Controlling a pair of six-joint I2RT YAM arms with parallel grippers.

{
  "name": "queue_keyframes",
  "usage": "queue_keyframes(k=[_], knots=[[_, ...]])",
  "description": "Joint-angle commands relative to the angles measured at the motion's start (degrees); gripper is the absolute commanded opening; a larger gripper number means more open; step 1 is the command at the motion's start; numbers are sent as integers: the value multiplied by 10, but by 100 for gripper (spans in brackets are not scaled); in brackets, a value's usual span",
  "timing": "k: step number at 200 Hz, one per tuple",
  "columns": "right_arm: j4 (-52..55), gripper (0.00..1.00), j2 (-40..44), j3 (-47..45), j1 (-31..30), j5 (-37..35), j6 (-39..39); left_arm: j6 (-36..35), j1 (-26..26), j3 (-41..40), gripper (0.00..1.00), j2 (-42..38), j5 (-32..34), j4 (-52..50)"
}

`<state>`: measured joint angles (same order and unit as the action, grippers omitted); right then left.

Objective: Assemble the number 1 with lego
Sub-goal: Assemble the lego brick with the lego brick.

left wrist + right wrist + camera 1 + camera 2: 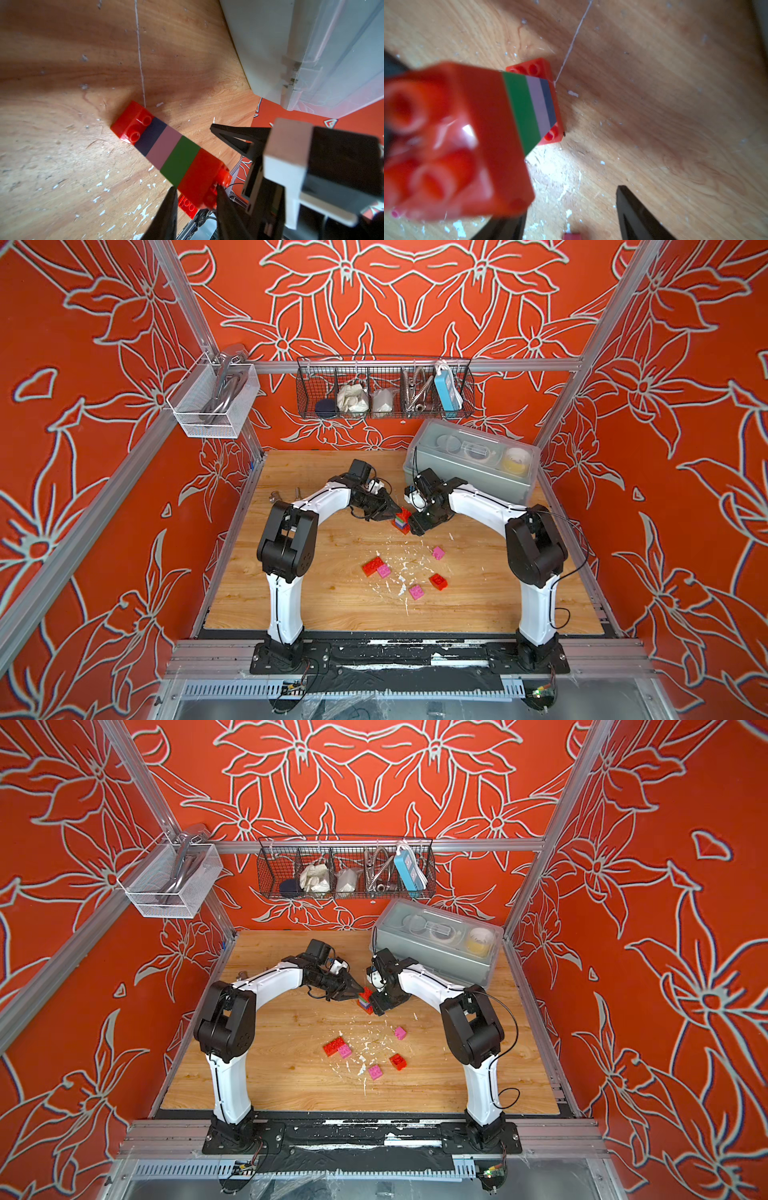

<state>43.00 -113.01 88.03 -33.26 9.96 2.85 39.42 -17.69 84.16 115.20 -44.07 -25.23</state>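
Observation:
A lego stack [402, 520] [365, 999] stands on the wooden table between my two grippers: red base, then blue, lilac and green bricks, with a red brick on top. In the left wrist view the stack [166, 149] leans toward the camera, and my left gripper [195, 187] [392, 512] is shut on its top red brick. My right gripper [571, 201] [415, 526] is open, right beside the stack [523, 112], with nothing between its fingers. Loose lego lies nearer the front: a red brick [372, 566] touching a pink one [384, 571], and further pink [438, 552] and red [438, 581] bricks.
A grey lidded plastic box [473, 464] sits at the back right, close behind the right arm. Metal bolts [276, 496] lie at the left edge. A black wire basket [384, 387] and a white mesh basket [212, 402] hang on the frame. White flecks litter the table's middle.

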Motion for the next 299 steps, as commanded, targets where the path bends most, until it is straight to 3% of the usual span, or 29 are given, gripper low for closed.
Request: queue_keyframes(k=[1,48,100,150,170,197,260,299], knots=[[28,74,59,22,18,-6,14,-18,-4,-27,28,28,57,-81],[61,74,116,52,40,-9,17,-22,-3,-21,29,33,57,-90],[75,78,152,38,41,-11,19,-14,-1,58,42,12,40,-108],[70,82,147,38,38,36,-6,12,0,96,44,-38,53,-142],[72,82,120,60,32,55,-3,17,9,64,43,-80,75,-178],[96,83,57,118,7,46,-6,36,32,-43,40,-161,75,-165],[153,87,-55,234,-37,12,-22,-6,38,-167,39,-263,107,-190],[155,78,-74,235,-41,11,-36,-7,45,-199,39,-286,117,-192]])
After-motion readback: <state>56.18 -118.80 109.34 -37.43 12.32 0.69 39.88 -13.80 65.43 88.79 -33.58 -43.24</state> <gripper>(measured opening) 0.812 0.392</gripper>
